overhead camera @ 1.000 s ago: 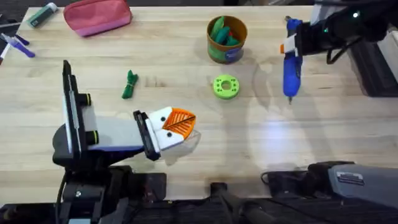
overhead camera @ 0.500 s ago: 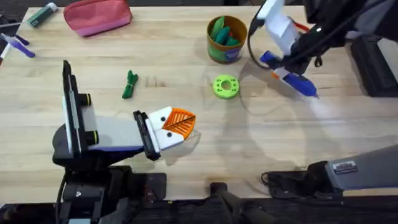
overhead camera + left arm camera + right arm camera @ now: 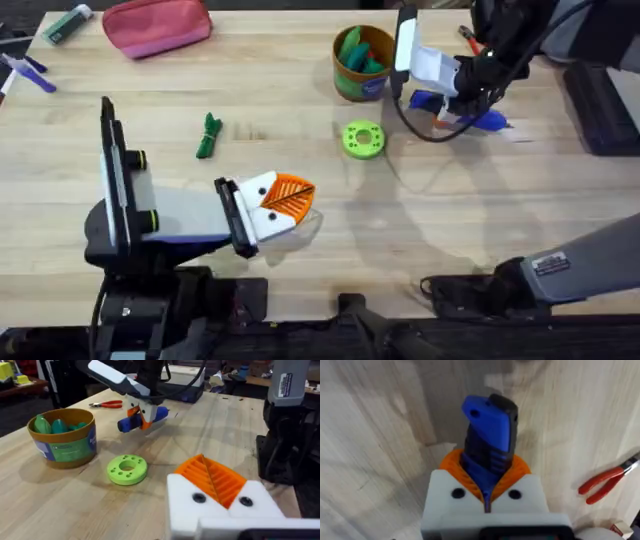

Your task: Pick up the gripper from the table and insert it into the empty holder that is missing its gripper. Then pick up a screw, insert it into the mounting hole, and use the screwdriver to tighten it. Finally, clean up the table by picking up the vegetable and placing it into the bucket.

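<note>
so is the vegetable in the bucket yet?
No, the vegetable lies on the bare table left of the bucket, well apart from it.

I work at a lab or workshop bench — a pale wooden table with my two arm bases clamped at its near edge. Red-handled pliers lie on it, with markers and a pink pouch at the far edge. Behind — dark equipment stands, cluttered benches.
</note>
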`<action>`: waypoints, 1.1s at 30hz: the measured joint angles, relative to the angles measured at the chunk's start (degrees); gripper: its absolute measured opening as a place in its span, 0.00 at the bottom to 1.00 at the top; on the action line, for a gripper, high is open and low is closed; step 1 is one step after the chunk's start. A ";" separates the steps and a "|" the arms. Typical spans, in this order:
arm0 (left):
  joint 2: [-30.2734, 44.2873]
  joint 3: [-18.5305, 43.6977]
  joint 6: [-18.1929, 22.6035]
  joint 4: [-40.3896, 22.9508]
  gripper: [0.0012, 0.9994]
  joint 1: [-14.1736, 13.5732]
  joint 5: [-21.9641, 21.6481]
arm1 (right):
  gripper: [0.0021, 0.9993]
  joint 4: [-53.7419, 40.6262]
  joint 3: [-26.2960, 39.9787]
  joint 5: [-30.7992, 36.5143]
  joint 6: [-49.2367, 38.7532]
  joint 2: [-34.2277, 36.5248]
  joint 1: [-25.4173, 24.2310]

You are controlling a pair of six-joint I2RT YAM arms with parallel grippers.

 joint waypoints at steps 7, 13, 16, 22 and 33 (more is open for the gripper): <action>0.00 0.00 0.00 -0.01 0.01 0.00 0.00 | 0.02 -0.44 0.00 -0.48 -1.01 1.10 0.21; 0.00 0.00 0.02 0.01 0.01 0.00 0.00 | 0.08 -1.39 0.02 0.87 -1.27 4.06 0.40; 0.00 0.00 0.00 -0.01 0.01 0.00 0.00 | 0.52 -0.58 0.43 1.73 -1.44 3.92 0.40; 0.00 0.00 0.02 -0.01 0.01 0.00 0.00 | 0.99 -0.15 1.38 2.44 0.67 3.78 0.43; 0.00 0.00 0.00 -0.01 0.01 0.00 0.00 | 0.99 -5.37 0.59 2.76 6.20 -3.97 3.63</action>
